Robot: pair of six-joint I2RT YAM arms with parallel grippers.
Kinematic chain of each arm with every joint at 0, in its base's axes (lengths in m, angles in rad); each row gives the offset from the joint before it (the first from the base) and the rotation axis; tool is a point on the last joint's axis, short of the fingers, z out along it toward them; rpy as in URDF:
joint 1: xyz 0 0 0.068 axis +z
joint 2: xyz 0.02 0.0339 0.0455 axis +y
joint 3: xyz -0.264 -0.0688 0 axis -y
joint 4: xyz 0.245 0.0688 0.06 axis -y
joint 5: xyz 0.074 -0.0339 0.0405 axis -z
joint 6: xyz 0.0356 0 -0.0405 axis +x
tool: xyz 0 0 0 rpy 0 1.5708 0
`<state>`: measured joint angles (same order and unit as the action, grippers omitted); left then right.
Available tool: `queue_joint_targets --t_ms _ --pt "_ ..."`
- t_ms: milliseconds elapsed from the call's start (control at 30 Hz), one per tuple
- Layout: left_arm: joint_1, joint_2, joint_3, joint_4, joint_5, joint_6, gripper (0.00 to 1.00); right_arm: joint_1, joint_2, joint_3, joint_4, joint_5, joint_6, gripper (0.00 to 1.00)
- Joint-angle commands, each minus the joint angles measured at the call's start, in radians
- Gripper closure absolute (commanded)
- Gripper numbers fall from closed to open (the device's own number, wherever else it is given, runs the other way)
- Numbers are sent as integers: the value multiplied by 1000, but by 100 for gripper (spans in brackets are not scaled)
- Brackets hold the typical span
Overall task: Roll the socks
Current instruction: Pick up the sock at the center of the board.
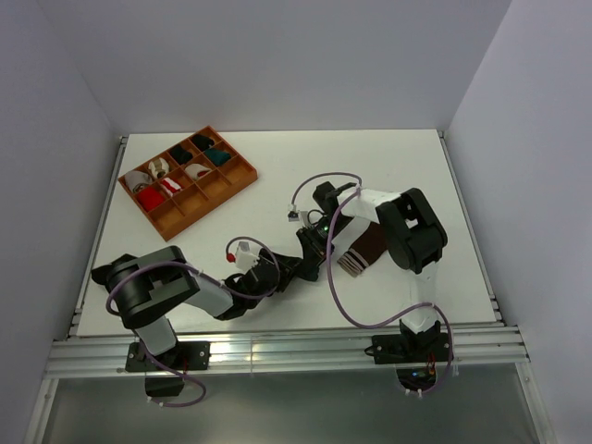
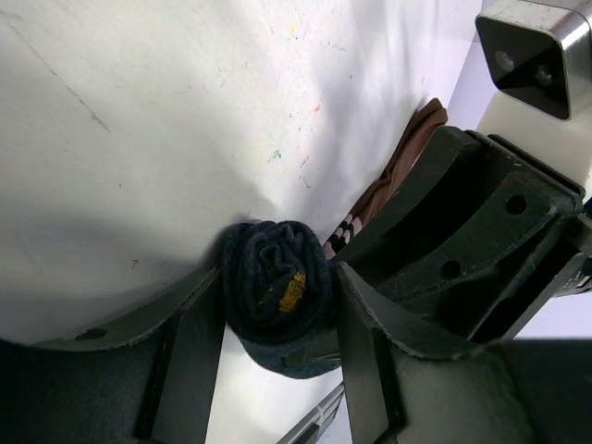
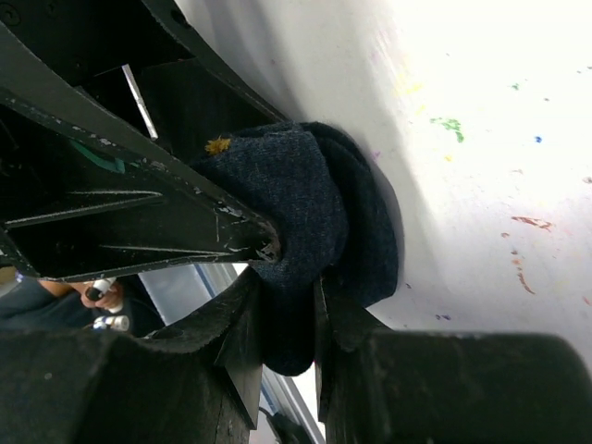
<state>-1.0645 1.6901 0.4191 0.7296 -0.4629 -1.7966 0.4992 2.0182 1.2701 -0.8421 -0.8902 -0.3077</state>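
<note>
The navy sock [image 2: 276, 282] is wound into a tight roll with a yellow mark at its centre. My left gripper [image 2: 277, 310] is closing on this roll, one finger at each side. My right gripper [image 3: 287, 310] meets it from the opposite side and is shut on a fold of the same navy sock [image 3: 305, 199]. In the top view the two grippers, left [image 1: 296, 265] and right [image 1: 315, 244], touch at mid-table and hide the roll. The brown sock [image 1: 368, 250] lies flat just right of them, its striped cuff [image 2: 342, 231] close to the roll.
An orange divided tray [image 1: 217, 194] with several small rolled bundles stands at the back left. The metal rail of the table's front edge [image 1: 277, 347] runs near the arm bases. The right arm's elbow [image 1: 412, 227] hangs over the brown sock.
</note>
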Motion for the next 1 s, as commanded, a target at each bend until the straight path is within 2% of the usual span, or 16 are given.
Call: queue_joint_targets --t_ms 0,333,433,500,533,567,733,833,967 --pt "-5 36 20 24 -3 -10 47 1 -50 -5 -26 -33 -34 100" --pt "-5 51 37 7 -11 -4 65 32 -72 -2 -78 -30 -96 100" --pt "-3 52 47 -15 -11 5 75 42 -84 -9 -89 -26 -113 100" --pt "1 60 66 -32 10 22 87 47 -93 -20 -84 -10 -116 100" --pt "9 69 79 -39 18 28 97 47 -104 -23 -83 -7 -116 97" --pt "12 71 84 -39 24 45 100 48 -108 -26 -83 -1 -119 92" --pt "17 69 98 -70 40 71 100 32 -203 -67 -28 79 -88 55" --pt "24 60 83 -56 52 98 100 13 -237 -77 -40 102 -100 47" --pt "43 48 67 -39 78 140 100 -17 -285 -84 -58 132 -110 42"
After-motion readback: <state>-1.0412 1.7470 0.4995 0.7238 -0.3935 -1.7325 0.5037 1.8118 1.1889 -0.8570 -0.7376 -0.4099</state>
